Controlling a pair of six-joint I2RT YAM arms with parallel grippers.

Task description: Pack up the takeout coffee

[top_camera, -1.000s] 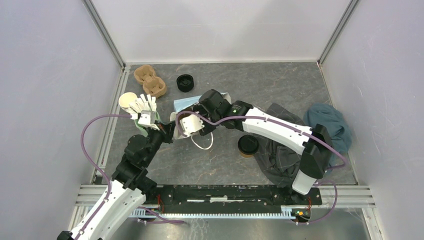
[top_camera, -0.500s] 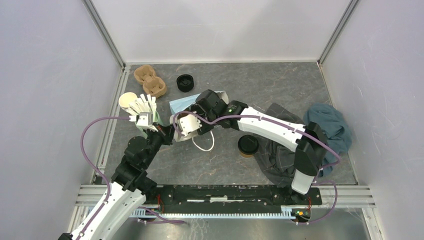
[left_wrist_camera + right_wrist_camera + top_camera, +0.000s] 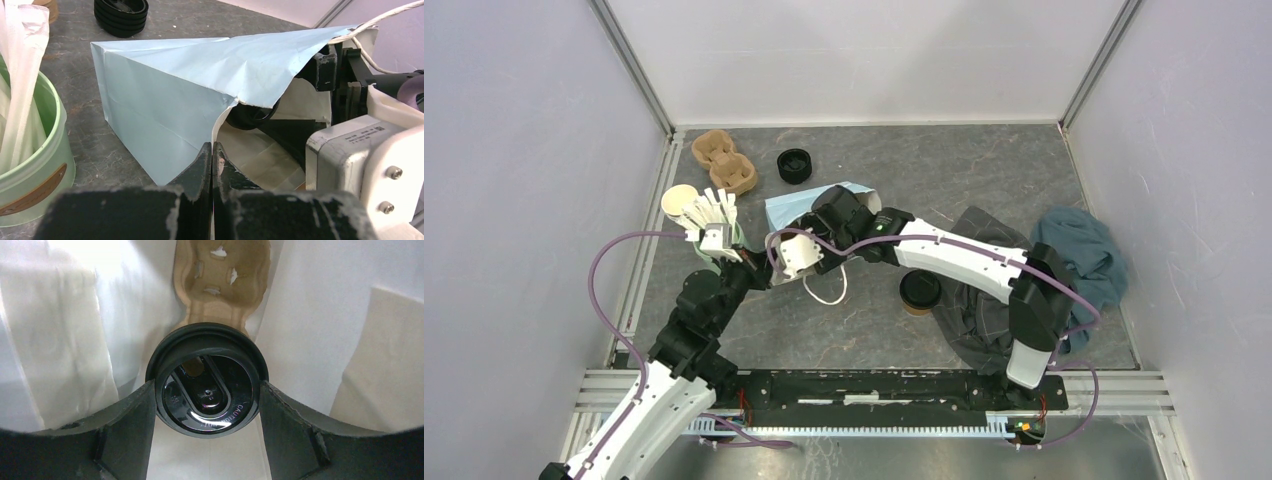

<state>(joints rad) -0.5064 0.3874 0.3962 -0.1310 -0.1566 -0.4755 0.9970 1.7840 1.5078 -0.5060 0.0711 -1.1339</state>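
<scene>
Only the right wrist shows the cup [image 3: 207,390] gripped inside the bag [image 3: 60,315].

Pretty plain setup: a dark grey, marbled table top [image 3: 984,170] boxed in on three sides. There's a white back panel [image 3: 864,60], and the left wall [image 3: 514,200] and right wall [image 3: 1204,150] are pale lilac. Aluminium posts [image 3: 631,62] stand at the back corners, and a slotted aluminium rail [image 3: 1124,385] runs along the near edge. The light is soft and even.

White arm shells [image 3: 964,262], black joints [image 3: 696,300], looping purple cables [image 3: 634,234], scuffed black jaws, silver screws [image 3: 394,172].
</scene>
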